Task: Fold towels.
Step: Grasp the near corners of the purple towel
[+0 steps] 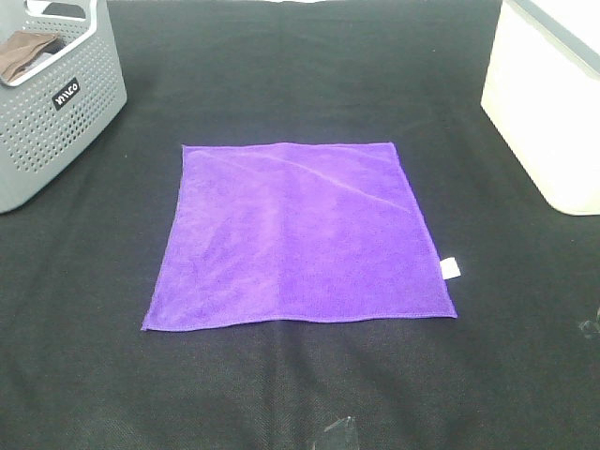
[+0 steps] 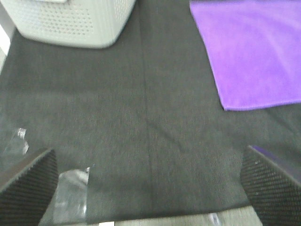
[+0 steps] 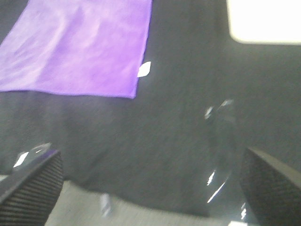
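The purple towel (image 1: 300, 234) lies flat and unfolded in the middle of the black table cover, with its small white tag (image 1: 451, 268) on the right edge. Neither gripper shows in the exterior high view. In the left wrist view my left gripper (image 2: 150, 188) is open and empty over bare black cloth, with the towel's near left corner (image 2: 254, 52) ahead of it. In the right wrist view my right gripper (image 3: 150, 188) is open and empty, with the towel's near right corner (image 3: 89, 52) and the tag (image 3: 144, 69) ahead of it.
A grey perforated basket (image 1: 52, 112) stands at the back left with a brown cloth (image 1: 23, 54) in it; it also shows in the left wrist view (image 2: 70, 21). A white box (image 1: 548, 103) stands at the back right. Clear tape scraps (image 1: 339, 433) lie near the table's front edge.
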Robot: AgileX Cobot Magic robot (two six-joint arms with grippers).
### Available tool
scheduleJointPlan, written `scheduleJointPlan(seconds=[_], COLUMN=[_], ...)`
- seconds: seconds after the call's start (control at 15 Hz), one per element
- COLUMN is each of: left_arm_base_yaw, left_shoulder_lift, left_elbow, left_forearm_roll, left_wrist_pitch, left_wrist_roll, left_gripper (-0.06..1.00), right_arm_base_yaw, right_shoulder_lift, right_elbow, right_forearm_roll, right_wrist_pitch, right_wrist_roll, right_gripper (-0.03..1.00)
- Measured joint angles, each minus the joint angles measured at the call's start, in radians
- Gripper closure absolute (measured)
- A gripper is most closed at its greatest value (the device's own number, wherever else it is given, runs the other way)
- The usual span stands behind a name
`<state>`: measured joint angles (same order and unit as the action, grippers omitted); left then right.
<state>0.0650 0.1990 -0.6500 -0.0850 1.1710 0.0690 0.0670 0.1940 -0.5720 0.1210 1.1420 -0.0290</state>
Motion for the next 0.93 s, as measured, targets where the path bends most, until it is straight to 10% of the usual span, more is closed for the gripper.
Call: scheduleJointPlan(seconds=[0.47, 0.73, 0.93], left_arm_base_yaw=[0.000, 0.000, 0.000], left_shoulder_lift=[0.714, 1.004, 1.208], left_elbow=[-0.186, -0.195, -0.232], left_forearm_roll=[0.000, -0.339, -0.485], left_wrist_pitch=[-0.023, -0.100, -0.205], left_wrist_roll=[-0.022, 0.233, 0.375], left_gripper=[-0.04, -0.04, -0.04], right_arm_base_yaw=[0.000, -0.111, -0.255], right_shoulder_lift=[0.826, 1.016, 1.151], right_elbow=[-0.233, -0.234, -0.234], right_forearm_roll=[0.086, 0.176, 0.496], right_wrist_pitch=[-0.108, -0.191, -0.216], right_wrist_roll=[-0.084, -0.185, -0.480], right_gripper=[0.01, 0.06, 0.09])
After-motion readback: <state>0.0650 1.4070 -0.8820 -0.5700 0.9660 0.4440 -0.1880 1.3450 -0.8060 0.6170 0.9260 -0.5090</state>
